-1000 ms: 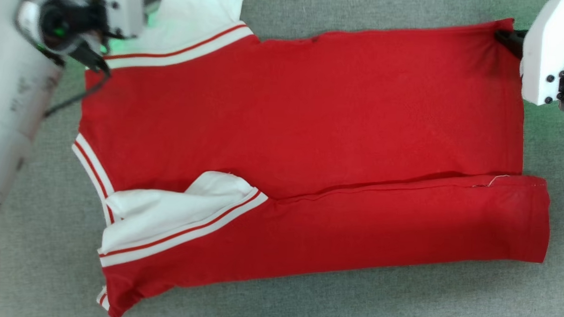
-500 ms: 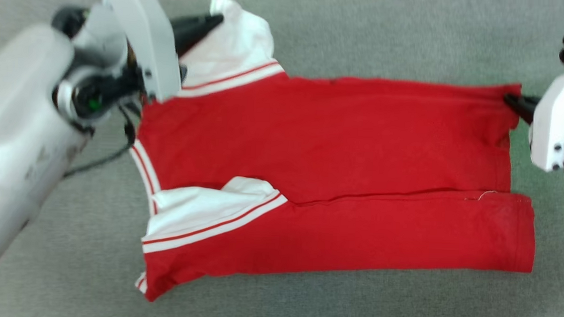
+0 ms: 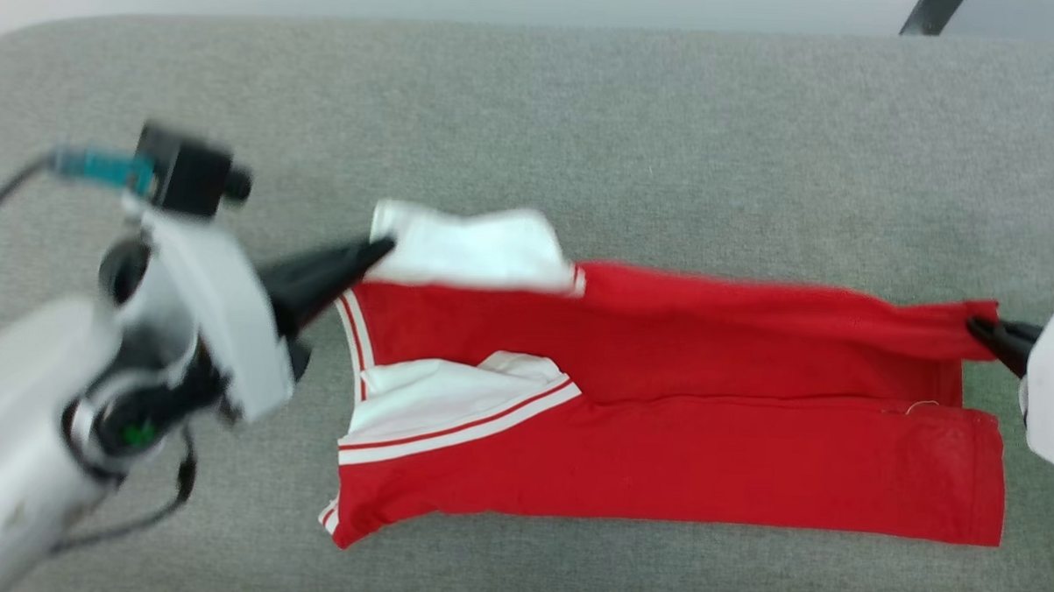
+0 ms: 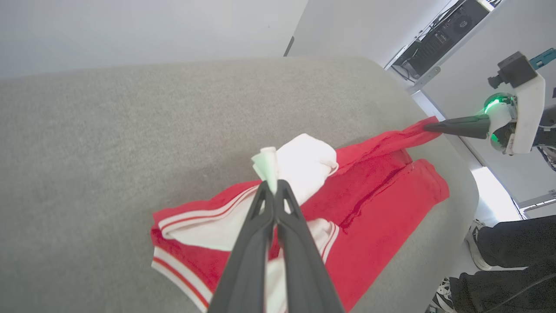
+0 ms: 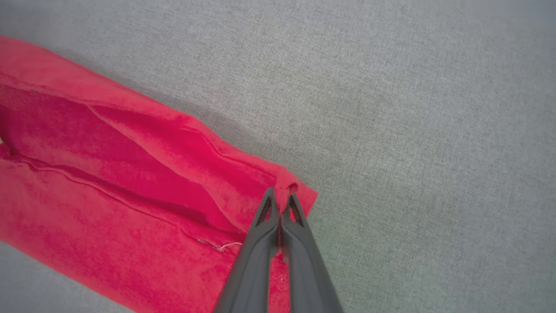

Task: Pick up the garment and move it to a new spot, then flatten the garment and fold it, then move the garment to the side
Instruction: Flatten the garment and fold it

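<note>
Head view, L grip: my left gripper is clamped shut on the far white sleeve and holds that edge up off the grey padded surface.
Garment spot: the garment lies mid-surface, stretched L-R btwn both arms. Near long edge is already folded in, w/ the near sleeve lying on top.
R grip: my right gripper is pinched tight on the far hem corner; a small tuft of red pokes past the tips.
Step, my read: 2nd lengthwise fold, far edge over onto the near part.
How I'd do it: carry both ends across together at same height, w/ mild tension so the mid doesn't sag. Lay it flush, then let go.
Watch: sleeve is bunched at the L tips; I'd tuck it inside the red panel.
Fabric: red knit, soft, limp, creases easily; striped trim red-on-white; loose thread by the hem.
Surface: grey woven cloth, rounded corners, prob some drag.
</note>
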